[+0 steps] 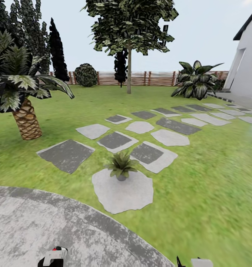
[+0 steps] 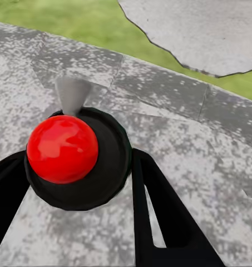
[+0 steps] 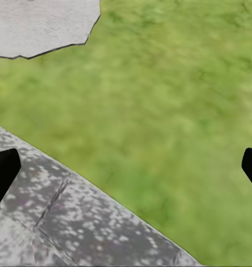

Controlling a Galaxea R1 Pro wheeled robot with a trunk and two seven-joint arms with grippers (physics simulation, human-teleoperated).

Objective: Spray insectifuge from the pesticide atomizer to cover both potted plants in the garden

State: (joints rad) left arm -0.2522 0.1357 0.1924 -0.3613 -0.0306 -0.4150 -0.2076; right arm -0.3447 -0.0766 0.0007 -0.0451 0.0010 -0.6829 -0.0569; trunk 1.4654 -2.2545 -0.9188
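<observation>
Atomizer first: the slim dark pesticide atomizer with its glossy red ball top (image 2: pixel 63 149) sits between the two black fingers (image 2: pixel 159 217) of the left hand (image 2: pixel 75 183), which is closed around its dark round body; a small grey nozzle (image 2: pixel 72 94) juts from the body toward the round grey stone patio (image 2: pixel 203 144) beneath; in the head view the same bottle top (image 1: pixel 57 249) peeks up at the lower edge, over the patio (image 1: pixel 37 222).

Right hand (image 3: pixel 126 167) hangs spread wide with nothing between its dark fingertips (image 3: pixel 3 172), over the seam where patio paving meets green lawn (image 3: pixel 159 89).

One low potted plant with pointed green leaves in a little grey pot (image 1: pixel 121 166) stands on a pale irregular stepping stone (image 1: pixel 122 194) just beyond the patio edge, ahead of the robot; a second such plant I cannot find; a scaly-trunked palm (image 1: pixel 24 107) stands off on the left.

Judging by its look, the bottle is light, rigid and smooth-sided, so likely to slip or twist; the grip seems best kept on the body below the red top, nozzle facing the plant.
</observation>
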